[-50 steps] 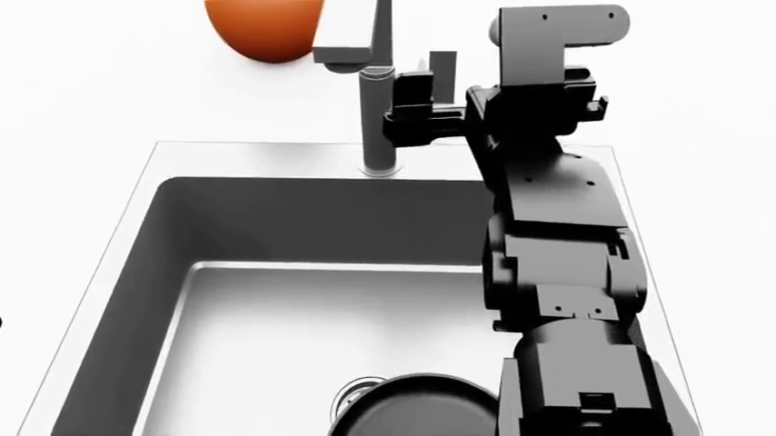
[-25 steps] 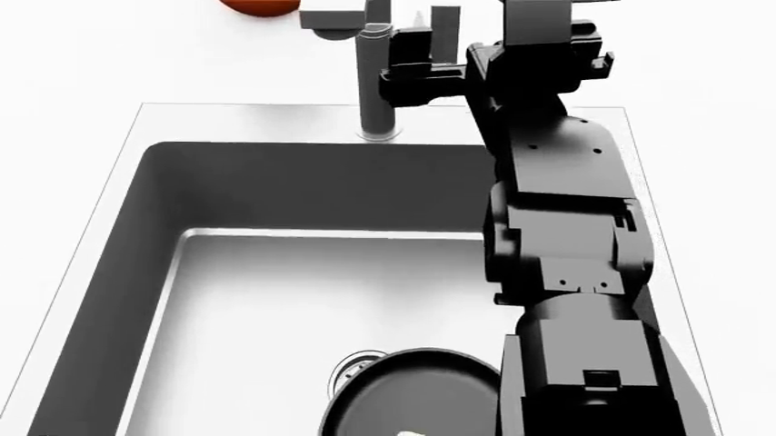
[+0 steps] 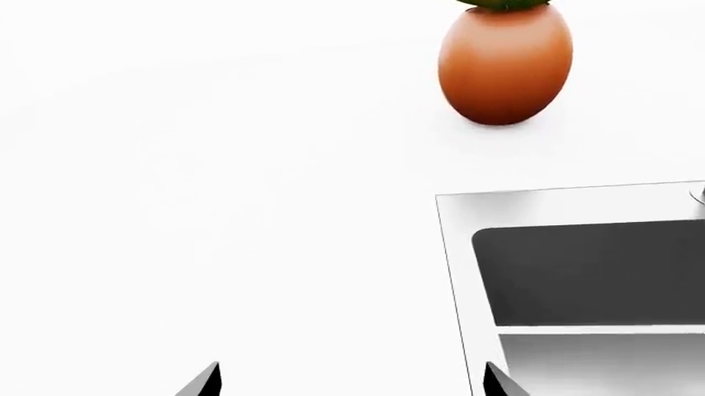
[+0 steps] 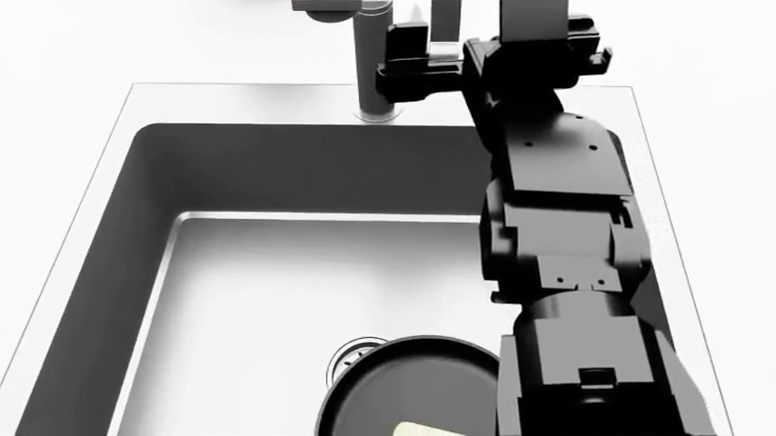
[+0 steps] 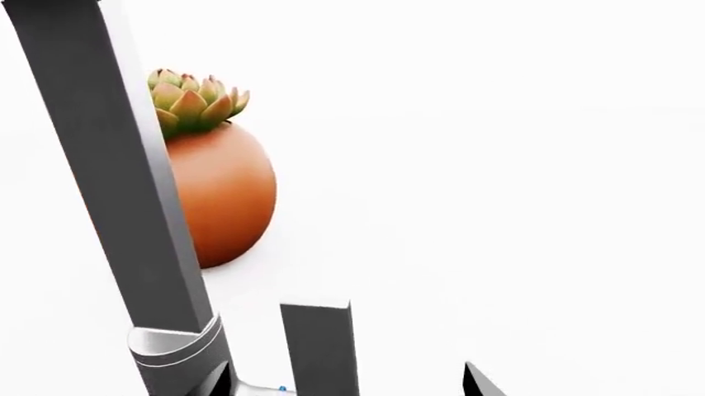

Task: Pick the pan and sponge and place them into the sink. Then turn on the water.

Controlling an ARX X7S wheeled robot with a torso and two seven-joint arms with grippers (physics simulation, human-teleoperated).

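at the back rim of the sink (image 4: 91, 191), right gripper (image 4: 419, 56) reaching up beside the tall dark grey faucet (image 4: 374, 64), black right arm (image 4: 561, 227) stretching from the near right corner across the basin. in the right wrist view, faucet column (image 5: 115, 190) slanting through the frame with a steel collar low on it, flat grey lever (image 5: 322, 346) standing just beside it, between the two dark fingertips (image 5: 476, 381) at the picture's edge. fingers apart, lever in the gap; cannot tell whether either pad touches it. behind the faucet, round orange pot (image 5: 220, 198) with a green succulent (image 5: 193, 99) on the white counter.

lower in the head view, round black frying pan (image 4: 406, 386) lying on the light steel floor of the sink, overlapping the slotted drain (image 4: 352, 356), partly hidden by the right forearm. pale yellow sponge (image 4: 424, 428) resting inside the pan, only a corner showing at the picture's bottom edge. no stream visible under the spout.

off to the side, in the left wrist view, left gripper (image 3: 350, 381) hanging over bare white counter, two dark fingertips (image 3: 207, 382) spread wide with nothing between them. sink corner (image 3: 463, 247) with its thin steel rim and dark wall near one fingertip. same orange pot (image 3: 506, 66) well apart, farther back on the counter.
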